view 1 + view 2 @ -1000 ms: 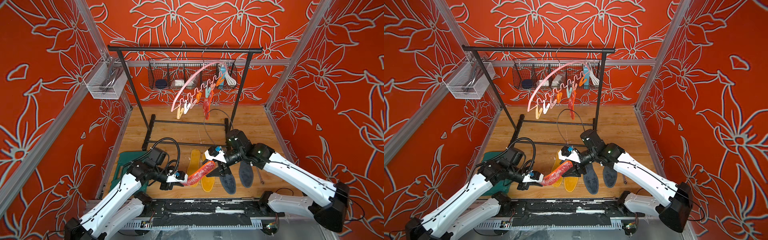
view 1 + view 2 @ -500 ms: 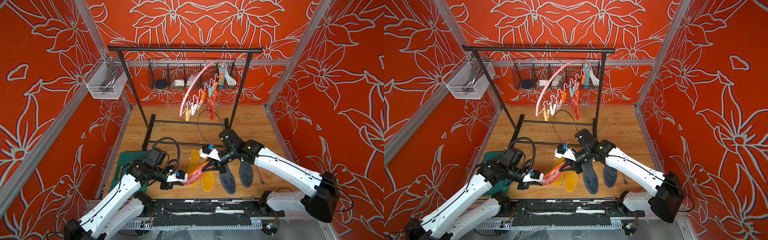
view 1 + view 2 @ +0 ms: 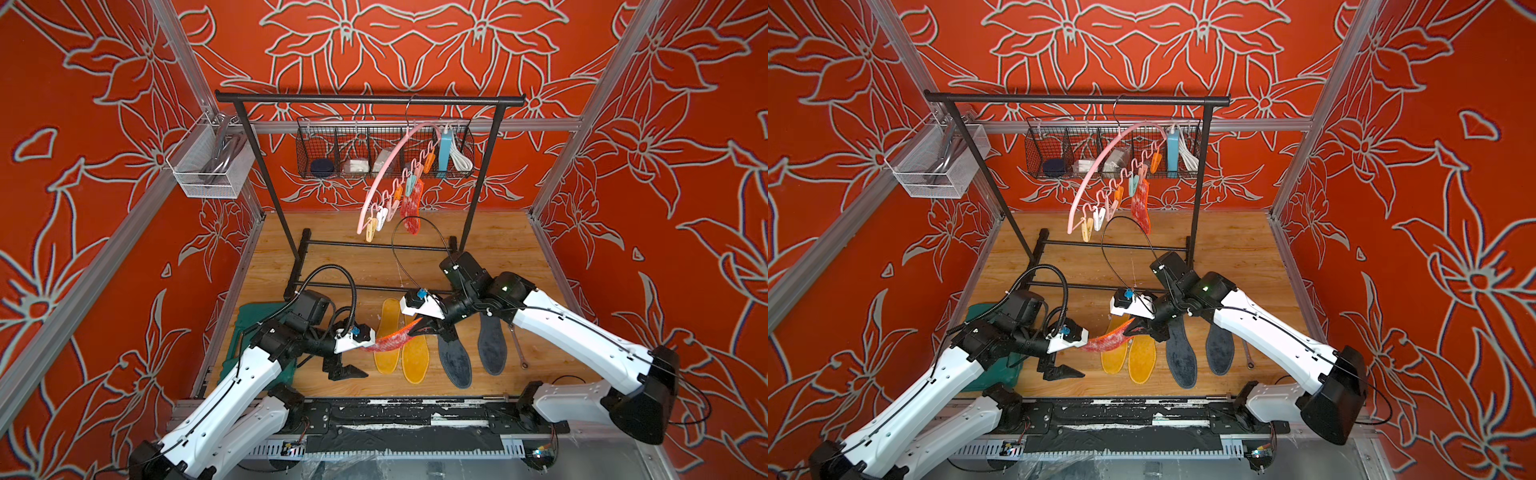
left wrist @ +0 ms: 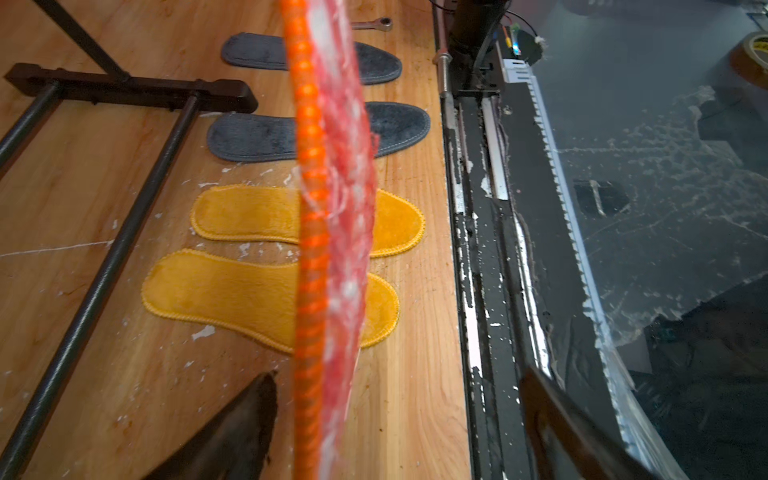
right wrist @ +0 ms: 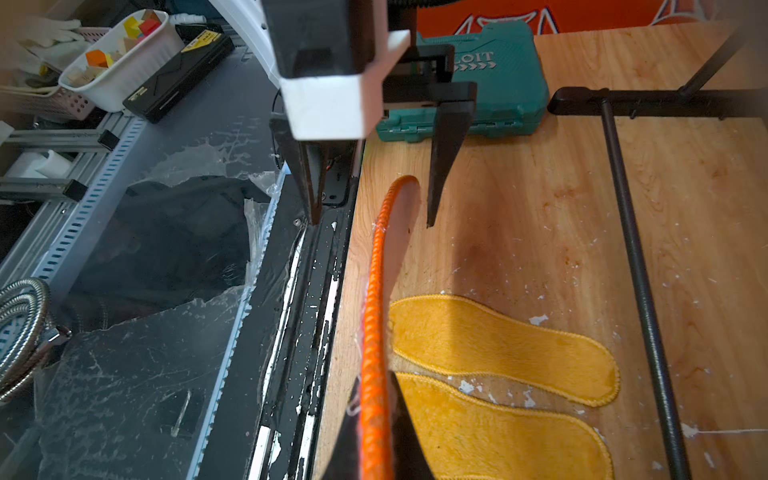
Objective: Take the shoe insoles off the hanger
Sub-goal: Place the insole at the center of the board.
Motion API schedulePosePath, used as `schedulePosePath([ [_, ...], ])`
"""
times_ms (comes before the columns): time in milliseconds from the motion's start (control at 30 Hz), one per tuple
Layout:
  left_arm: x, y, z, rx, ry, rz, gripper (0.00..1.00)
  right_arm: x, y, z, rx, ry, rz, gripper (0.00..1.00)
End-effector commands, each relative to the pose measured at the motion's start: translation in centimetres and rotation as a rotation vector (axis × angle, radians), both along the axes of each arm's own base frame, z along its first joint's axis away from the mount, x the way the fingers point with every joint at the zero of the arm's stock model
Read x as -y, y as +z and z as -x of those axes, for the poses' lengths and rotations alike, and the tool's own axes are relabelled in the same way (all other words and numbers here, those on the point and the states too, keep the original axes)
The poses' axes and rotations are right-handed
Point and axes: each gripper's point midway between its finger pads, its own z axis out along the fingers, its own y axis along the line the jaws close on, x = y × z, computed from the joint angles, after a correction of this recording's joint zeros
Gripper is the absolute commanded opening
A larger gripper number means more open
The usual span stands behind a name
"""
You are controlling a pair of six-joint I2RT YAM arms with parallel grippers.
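- Wood-grain floor [image 3: 498,257], flecked with white scuffs, boxed in by orange flower-print walls. Clock read from a top view, with 12 at the back wall.
- Change, near 6: the left gripper [image 5: 372,222] has let go, and its black wedge fingers now stand wide apart. One end of the held insole [image 3: 390,340] pokes between them unclamped; whether it touches a finger, cannot tell.
- The right gripper [image 3: 417,328], at 3 of the left one, has snapped shut on the other end. Handover looks done, so the right arm alone carries it.
- Held insole hangs edge-on, bowed between the two. Floppy, with mottled red-pink fuzz and a ribbed orange stitched border.
- Flat on the wood beneath: yellow pair [image 3: 415,357], plush nap, zigzag hem. Grey pair [image 3: 453,357] just at their 3, darker pile. Side by side, none overlapping.
- Green tool case [image 5: 478,83] at 8; wrench [image 3: 517,345] at 4.
- Far, at 12: hanger [image 3: 382,166], a thin pink plastic arch with a wavy rail, has swung slightly on the black rack [image 3: 370,99]. Small clothespins [image 3: 376,218] mostly empty.
- Clipped insole [image 3: 411,208] dangles there, the red twin.
- Tally: four down, one in hand, one left. Likely next: lay this one by the pairs.
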Motion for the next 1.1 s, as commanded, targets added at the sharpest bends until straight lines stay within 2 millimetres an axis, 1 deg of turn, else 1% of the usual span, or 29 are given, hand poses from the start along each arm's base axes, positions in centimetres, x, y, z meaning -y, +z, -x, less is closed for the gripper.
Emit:
schedulePosePath([
  [0,-0.4,0.8,-2.8,-0.013,0.134,0.045,0.89,0.8,-1.0,-0.7,0.051,0.002,0.077,0.0],
  [67,-1.1,1.1,-4.3,-0.031,0.198,0.084,0.9,0.7,-1.1,-1.1,0.056,-0.004,0.09,0.0],
  [167,-2.6,1.5,-6.6,-0.052,0.294,0.143,0.9,0.5,-1.2,-1.1,0.047,0.005,0.096,0.0],
  [300,-5.2,2.7,-9.3,-0.059,0.425,0.242,0.91,0.4,-1.6,-1.5,0.051,-0.002,0.115,0.0],
  [333,-6.1,2.7,-10.2,-0.051,0.475,0.254,0.95,0.3,-1.6,-1.5,0.046,-0.001,0.118,0.0],
  [367,-7.1,2.6,-11.5,-0.036,0.539,0.262,0.98,0.1,-1.7,-1.4,0.037,0.004,0.115,0.0],
  [500,-11.0,1.5,-15.0,-0.022,0.789,0.245,0.98,-0.9,-1.7,-0.4,-0.022,0.062,0.107,0.0],
  [600,-14.7,0.3,-17.2,0.001,1.021,0.165,0.98,-1.2,-2.2,1.2,-0.067,0.156,0.161,0.0],
  [633,-16.1,-0.9,-18.0,-0.026,1.094,0.128,0.98,-1.4,-2.4,1.5,-0.08,0.178,0.18,0.0],
  [733,-19.0,-1.8,-18.9,-0.052,1.239,0.097,0.98,-1.9,-3.3,2.6,-0.137,0.248,0.237,0.0],
  [767,-19.7,-2.1,-19.1,-0.055,1.272,0.098,0.98,-2.2,-3.6,2.6,-0.147,0.262,0.259,0.0],
  [833,-20.6,-2.7,-19.3,-0.04,1.311,0.097,0.98,-2.9,-4.4,2.5,-0.161,0.273,0.299,0.0],
  [900,-20.9,-3.3,-19.2,-0.023,1.321,0.081,0.98,-4.0,-5.5,1.8,-0.155,0.253,0.331,0.0],
  [967,-21.5,-3.2,-19.2,-0.002,1.351,0.073,0.98,-5.3,-6.6,0.6,-0.152,0.211,0.364,0.0],
  [1067,-21.8,-3.1,-19.0,0.047,1.354,0.071,0.98,-6.6,-8.0,-0.9,-0.142,0.182,0.406,0.0],
])
